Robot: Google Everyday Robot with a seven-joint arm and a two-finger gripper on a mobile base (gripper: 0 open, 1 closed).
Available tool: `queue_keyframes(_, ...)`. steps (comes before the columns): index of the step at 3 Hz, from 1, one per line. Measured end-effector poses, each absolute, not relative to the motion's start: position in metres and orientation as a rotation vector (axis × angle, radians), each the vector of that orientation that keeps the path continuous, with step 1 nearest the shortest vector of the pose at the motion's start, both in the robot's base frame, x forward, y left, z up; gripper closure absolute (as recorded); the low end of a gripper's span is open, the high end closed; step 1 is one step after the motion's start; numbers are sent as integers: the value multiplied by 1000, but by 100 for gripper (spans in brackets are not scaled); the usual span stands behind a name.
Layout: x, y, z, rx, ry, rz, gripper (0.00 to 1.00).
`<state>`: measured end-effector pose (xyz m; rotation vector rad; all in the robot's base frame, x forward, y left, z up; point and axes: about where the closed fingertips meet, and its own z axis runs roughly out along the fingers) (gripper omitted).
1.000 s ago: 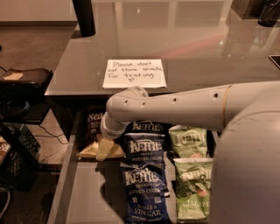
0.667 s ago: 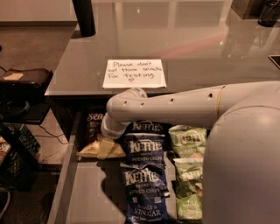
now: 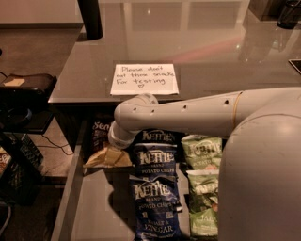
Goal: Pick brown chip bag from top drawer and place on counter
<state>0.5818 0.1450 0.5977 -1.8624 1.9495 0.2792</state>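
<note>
Blue Kettle bags (image 3: 155, 207) in a column, green bags (image 3: 203, 155) just beside, white handwritten note (image 3: 144, 78), black post (image 3: 90, 19) behind.

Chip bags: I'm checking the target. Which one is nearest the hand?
The brown chip bag, far left in the top drawer, the only brown one; the hand is over it.

Room, dim warm light. Pale wall (image 3: 37, 9) at far left, dark floor (image 3: 37, 49) below it. Glossy grey counter (image 3: 211, 47), window-like reflections on its top. Black upright post (image 3: 90, 19) at its far-left corner. To its left: black stand (image 3: 23, 87); loose cable (image 3: 55, 141) on the floor; black crate (image 3: 19, 169).
</note>
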Motion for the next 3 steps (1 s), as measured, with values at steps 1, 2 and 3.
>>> queue_keyframes(1, 582, 145, 607, -1862, 1950, 279, 74)
queue_keyframes(2, 582, 145, 612, -1862, 1949, 280, 97)
queue_keyframes(3, 577, 141, 621, -1798, 1945, 316, 100)
